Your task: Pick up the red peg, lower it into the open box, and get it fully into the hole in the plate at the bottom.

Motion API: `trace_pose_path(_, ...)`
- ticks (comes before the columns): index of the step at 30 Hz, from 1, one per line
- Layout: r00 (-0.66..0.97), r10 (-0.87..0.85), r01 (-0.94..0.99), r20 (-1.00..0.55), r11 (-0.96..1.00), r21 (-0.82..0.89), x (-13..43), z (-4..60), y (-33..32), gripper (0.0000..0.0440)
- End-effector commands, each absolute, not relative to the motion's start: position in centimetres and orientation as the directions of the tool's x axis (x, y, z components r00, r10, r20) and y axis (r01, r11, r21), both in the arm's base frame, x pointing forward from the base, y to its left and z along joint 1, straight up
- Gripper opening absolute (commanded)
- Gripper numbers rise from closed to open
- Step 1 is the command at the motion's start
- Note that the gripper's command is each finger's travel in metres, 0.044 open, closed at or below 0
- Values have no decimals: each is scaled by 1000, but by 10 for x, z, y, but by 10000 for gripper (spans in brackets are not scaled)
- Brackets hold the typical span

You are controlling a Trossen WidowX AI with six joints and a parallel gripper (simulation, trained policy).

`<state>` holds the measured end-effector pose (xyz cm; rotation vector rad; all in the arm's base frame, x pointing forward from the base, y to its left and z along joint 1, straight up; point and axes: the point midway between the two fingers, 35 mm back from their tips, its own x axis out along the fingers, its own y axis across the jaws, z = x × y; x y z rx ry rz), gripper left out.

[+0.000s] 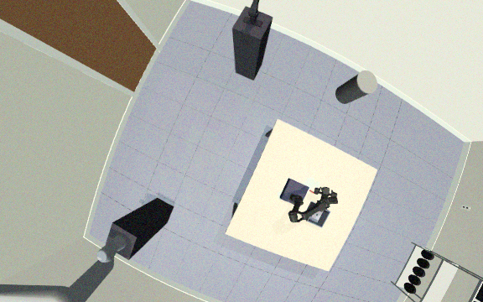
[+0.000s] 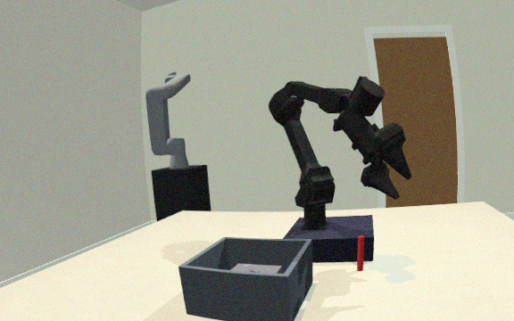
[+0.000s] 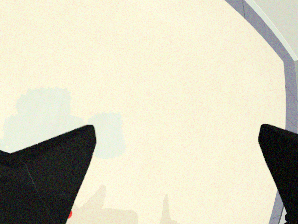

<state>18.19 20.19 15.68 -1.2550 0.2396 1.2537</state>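
The box's raised walls (image 2: 235, 292) bar sideways entry; its top is open.

matt black arm (image 1: 314, 210) (image 2: 302, 140); wood-brown door (image 1: 99, 38) (image 2: 418, 120)

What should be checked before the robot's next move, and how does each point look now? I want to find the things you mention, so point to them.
1. Gripper (image 1: 316, 196) (image 2: 404, 188) (image 3: 180, 134) open: ok.
2. Nothing between its fingers: ok.
3. Peg (image 1: 312, 191) (image 2: 360, 253) (image 3: 70, 214) upright on the table (image 1: 267, 205) (image 2: 440, 250) (image 3: 190, 75): ok.
4. Gripper lined up over the peg: not ok, the peg is off to one side in the wrist view.
5. Box (image 1: 324, 222) (image 2: 235, 292) open at the top: ok.
6. Plate's (image 1: 314, 215) (image 2: 268, 268) hole wide enough for the peg: cannot tell.
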Motion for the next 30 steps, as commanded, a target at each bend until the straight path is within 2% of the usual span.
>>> trace_pose_path(1,393,539,-844,-745,-111,-525,184,155,195,440)
trace_pose_path(15,380,412,-918,-828,273,-286,182,140,167,440)
trace_pose_path(30,315,278,-744,-907,665,-55,173,123,143,440)
